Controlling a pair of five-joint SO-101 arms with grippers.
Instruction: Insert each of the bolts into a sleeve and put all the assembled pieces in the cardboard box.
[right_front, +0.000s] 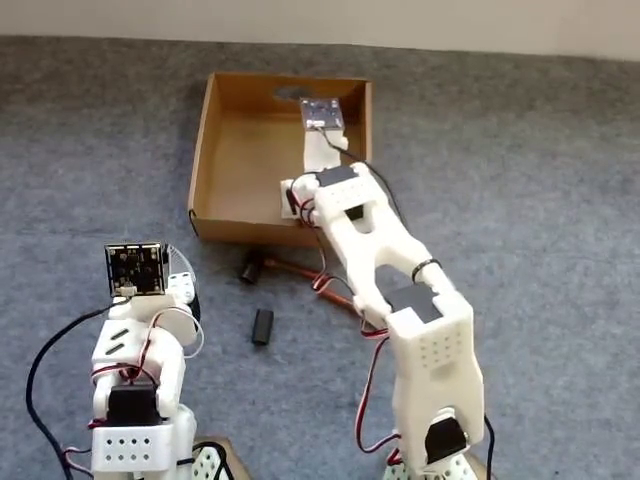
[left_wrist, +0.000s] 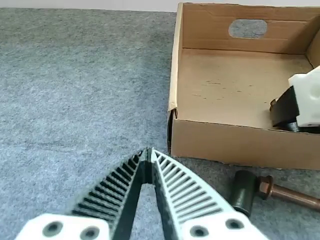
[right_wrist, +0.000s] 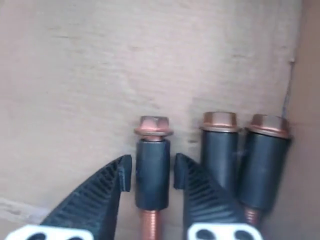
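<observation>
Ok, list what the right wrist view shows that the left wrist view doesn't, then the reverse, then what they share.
Right wrist view adds: three bolts in sleeves lying side by side on the floor of the cardboard box, with the open right gripper straddling one of them. Left wrist view adds: the shut left gripper over grey carpet, the box's outer wall, and a loose bolt on the carpet with a sleeve beside its head. Shared: the box itself.

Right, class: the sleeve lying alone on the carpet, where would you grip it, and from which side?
Grip the sleeve across its middle, coming straight down from above. It lies on its side on the carpet with nothing touching it, which probably leaves its two long curved sides free to pinch.
</observation>
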